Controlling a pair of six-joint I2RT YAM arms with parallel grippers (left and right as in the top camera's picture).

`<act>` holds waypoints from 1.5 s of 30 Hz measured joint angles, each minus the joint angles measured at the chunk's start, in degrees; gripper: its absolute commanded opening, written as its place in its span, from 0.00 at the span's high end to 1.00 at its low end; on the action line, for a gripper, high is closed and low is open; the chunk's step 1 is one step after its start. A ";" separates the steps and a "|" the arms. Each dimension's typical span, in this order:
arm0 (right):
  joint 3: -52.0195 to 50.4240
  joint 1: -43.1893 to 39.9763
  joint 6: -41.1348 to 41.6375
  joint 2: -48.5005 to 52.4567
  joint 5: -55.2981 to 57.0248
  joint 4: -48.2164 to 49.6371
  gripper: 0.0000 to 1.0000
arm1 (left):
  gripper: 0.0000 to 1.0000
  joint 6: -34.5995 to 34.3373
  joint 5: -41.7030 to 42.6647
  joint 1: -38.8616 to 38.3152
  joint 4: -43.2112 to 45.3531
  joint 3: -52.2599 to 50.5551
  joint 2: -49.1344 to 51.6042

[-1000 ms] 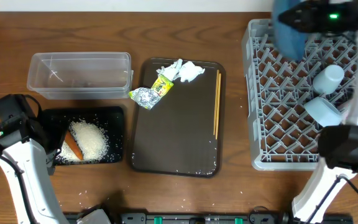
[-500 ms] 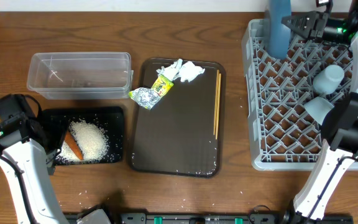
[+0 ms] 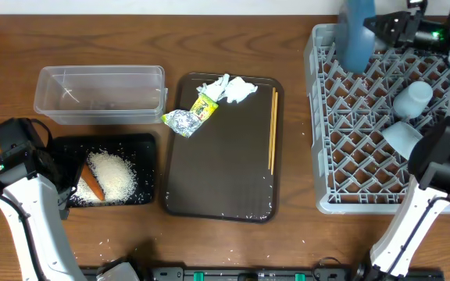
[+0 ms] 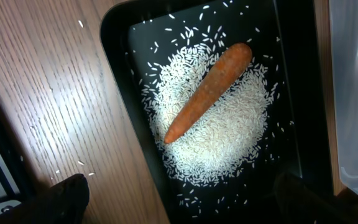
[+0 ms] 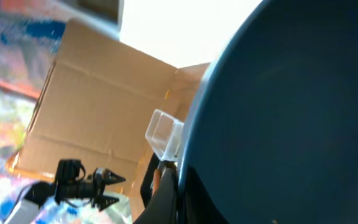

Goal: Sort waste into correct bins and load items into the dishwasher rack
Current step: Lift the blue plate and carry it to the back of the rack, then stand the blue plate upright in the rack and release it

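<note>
The wide dark blue bowl (image 3: 358, 35) hangs on edge over the large square grey plastic dishwasher rack (image 3: 366, 168), at the rack's 11 o'clock corner in the overhead view. Seen from above it is a narrow blue band whose long axis runs from 12 to 6 o'clock, in line with the peg rows. Whether its lower rim touches the pegs cannot be told. The right gripper (image 3: 391, 26) lies just at 3 o'clock of the bowl, jaws clamped tight on its rim, and in the right wrist view the bowl's curved wall fills most of the frame. The coming move seems to turn on this relation: the bowl stands upright at 9 o'clock from the pincer, so a straight lowering between pegs would likely seat it, provided the rim lines up with a row. Further down the rack, toward 4 o'clock, sit a small white cup (image 3: 412, 100) and a light blue cup (image 3: 403, 139), well apart from the bowl. The left gripper (image 4: 188, 198), far off at the table's 8 o'clock, hovers with jaws spread wide and empty above the shallow black rectangular tray (image 4: 284, 93). There the small orange carrot (image 4: 207, 93) lies on the heap of white rice grains (image 4: 229, 146). The right arm is plainly the nearer to the rack.
</note>
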 measured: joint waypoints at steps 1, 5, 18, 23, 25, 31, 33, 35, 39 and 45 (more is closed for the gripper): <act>0.09 -0.42 0.72 -0.02 0.72 -0.68 0.98 | 0.02 0.00 0.00 0.00 0.02 0.00 0.00; 0.17 -1.68 2.23 -1.03 5.55 -4.11 0.85 | 0.02 0.00 0.00 0.00 0.00 0.00 0.00; 0.09 -1.97 10.49 -15.72 41.24 -10.43 0.01 | 0.02 0.00 0.00 0.00 0.00 0.00 0.00; 0.09 -1.95 13.53 -23.93 49.55 -10.93 0.01 | 0.02 -0.02 0.00 0.00 0.00 0.00 0.00; 0.09 -1.90 14.03 -26.29 51.21 -10.86 0.09 | 0.02 0.00 0.00 0.00 0.00 0.00 0.00; 0.13 1.81 13.60 -28.74 54.05 -9.92 0.97 | 0.02 -0.02 0.00 0.00 0.00 0.00 0.00; 0.13 5.29 12.87 -28.15 54.95 -9.66 0.99 | 0.02 0.00 -0.02 0.00 0.00 0.00 0.00; 0.13 9.90 11.96 -27.04 56.81 -8.94 0.99 | 0.02 0.00 -0.02 0.00 0.00 0.00 0.00; 0.13 18.73 10.99 -23.06 63.28 -6.36 0.99 | 0.02 -0.02 0.00 0.00 0.00 0.00 0.00; 0.11 24.06 10.34 -16.48 71.28 -3.41 0.99 | 0.02 0.00 0.00 0.00 0.02 0.00 0.00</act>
